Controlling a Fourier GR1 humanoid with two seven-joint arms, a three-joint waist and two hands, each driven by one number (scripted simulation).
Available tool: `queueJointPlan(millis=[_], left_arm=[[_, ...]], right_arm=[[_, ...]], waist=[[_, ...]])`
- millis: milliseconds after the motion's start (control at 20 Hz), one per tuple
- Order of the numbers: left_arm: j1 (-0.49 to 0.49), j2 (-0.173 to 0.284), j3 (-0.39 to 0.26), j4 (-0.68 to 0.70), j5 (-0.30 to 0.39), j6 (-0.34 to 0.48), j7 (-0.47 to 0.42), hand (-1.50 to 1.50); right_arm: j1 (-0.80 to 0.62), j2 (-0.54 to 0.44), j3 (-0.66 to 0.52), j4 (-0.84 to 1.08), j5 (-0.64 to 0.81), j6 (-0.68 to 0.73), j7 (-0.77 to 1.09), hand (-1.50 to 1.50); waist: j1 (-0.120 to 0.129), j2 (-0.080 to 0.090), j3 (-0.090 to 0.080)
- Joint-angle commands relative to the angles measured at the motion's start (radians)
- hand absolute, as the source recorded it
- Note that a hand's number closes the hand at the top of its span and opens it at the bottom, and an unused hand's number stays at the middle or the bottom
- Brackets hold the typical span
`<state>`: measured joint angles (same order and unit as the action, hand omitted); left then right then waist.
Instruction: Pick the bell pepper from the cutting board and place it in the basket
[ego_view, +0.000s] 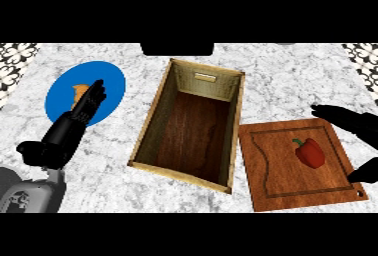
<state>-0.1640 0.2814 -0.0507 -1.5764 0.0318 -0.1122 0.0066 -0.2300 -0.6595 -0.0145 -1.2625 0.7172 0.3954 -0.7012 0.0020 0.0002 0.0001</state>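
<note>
The bell pepper (310, 152) lies on the cutting board (275, 176), stem pointing up-left. My right hand (353, 122) is nearer, just right of it, fingers (328, 111) spread wide and empty; the basket (148, 131) waits left.

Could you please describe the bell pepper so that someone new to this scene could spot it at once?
Find the wooden basket mid-counter; just right of it lies a brown cutting board. The bell pepper lies on that board: the only red thing, with a green stem.

We see a round blue plate (63, 95) on the white-grey marbled surface (295, 90), an orange item (77, 90) lying on it.
</note>
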Motion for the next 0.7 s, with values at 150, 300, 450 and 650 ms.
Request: queueJointPlan(millis=[150, 300, 450, 650], left_arm=[[-0.003, 0.006, 0.068, 0.015, -0.010, -0.048, -0.011, 0.00], [0.057, -0.045, 0.023, -0.070, -0.045, -0.022, 0.010, 0.00], [0.004, -0.060, 0.037, 0.008, -0.051, -0.045, -0.012, 0.00], [-0.054, -0.070, 0.061, 0.021, -0.067, -0.033, 0.038, 0.00]], right_arm=[[0.041, 0.035, -0.006, -0.084, 0.031, 0.050, 0.008, -1.50], [-0.027, 0.051, -0.013, -0.035, 0.060, 0.047, 0.036, -1.50], [0.058, 0.058, -0.014, -0.089, 0.099, 0.012, 0.029, -1.50], [0.053, 0.058, -0.027, -0.069, 0.143, -0.001, 0.004, -1.50]], waist=[[-0.002, -0.001, 0.000], [0.003, -0.001, 0.000], [-0.003, 0.000, 0.000], [-0.003, 0.000, 0.000]])
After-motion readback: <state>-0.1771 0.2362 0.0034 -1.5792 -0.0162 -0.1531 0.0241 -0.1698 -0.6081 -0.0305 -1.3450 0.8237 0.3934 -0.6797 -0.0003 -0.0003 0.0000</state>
